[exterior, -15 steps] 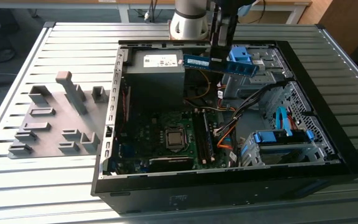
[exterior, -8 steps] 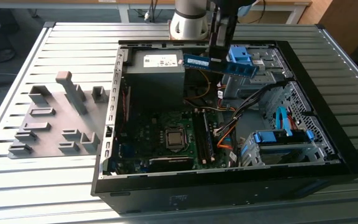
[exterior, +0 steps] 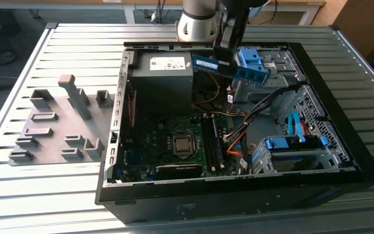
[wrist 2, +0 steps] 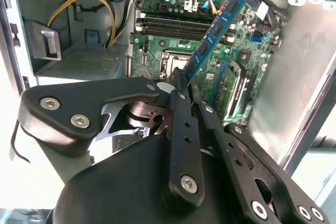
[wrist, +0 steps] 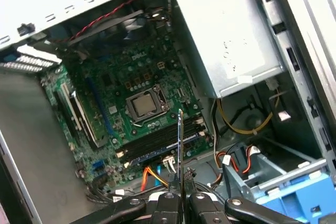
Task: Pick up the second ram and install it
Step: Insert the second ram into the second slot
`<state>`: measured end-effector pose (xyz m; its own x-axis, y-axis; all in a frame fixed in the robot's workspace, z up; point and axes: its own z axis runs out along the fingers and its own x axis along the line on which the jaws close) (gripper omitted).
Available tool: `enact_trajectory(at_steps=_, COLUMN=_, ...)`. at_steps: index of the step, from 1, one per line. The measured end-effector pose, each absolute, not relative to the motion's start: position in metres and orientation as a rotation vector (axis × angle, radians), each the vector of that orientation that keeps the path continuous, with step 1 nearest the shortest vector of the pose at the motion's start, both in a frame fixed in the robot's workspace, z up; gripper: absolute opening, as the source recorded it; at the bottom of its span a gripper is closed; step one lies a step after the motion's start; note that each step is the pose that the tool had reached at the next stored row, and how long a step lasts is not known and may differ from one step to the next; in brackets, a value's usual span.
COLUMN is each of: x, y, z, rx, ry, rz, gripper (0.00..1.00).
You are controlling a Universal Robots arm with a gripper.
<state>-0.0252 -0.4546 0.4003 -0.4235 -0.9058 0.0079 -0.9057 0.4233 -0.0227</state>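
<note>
Carry step, I'd say. The claw [exterior: 222,59] is clenched on the middle of the ram stick [exterior: 231,68], which hangs in the air above the case [exterior: 239,195] at the edge by the arm's base, well above the motherboard [exterior: 167,136]. It's not seated yet. My guess is the next bit needs the stick's edge squared up with the memory slots [wrist: 157,142]. The first wrist view gives it edge-on over those slots, while the exterior view gives the height instead.

Slatted metal table [exterior: 37,204], wooden furniture [exterior: 362,19]
</note>
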Motion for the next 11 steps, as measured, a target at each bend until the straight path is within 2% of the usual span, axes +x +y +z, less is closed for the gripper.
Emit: enact_trajectory(at_steps=11, x=-0.0252, y=-0.4546, z=0.3988, rx=-1.425, ry=2.796, rz=-0.038, gripper=0.14)
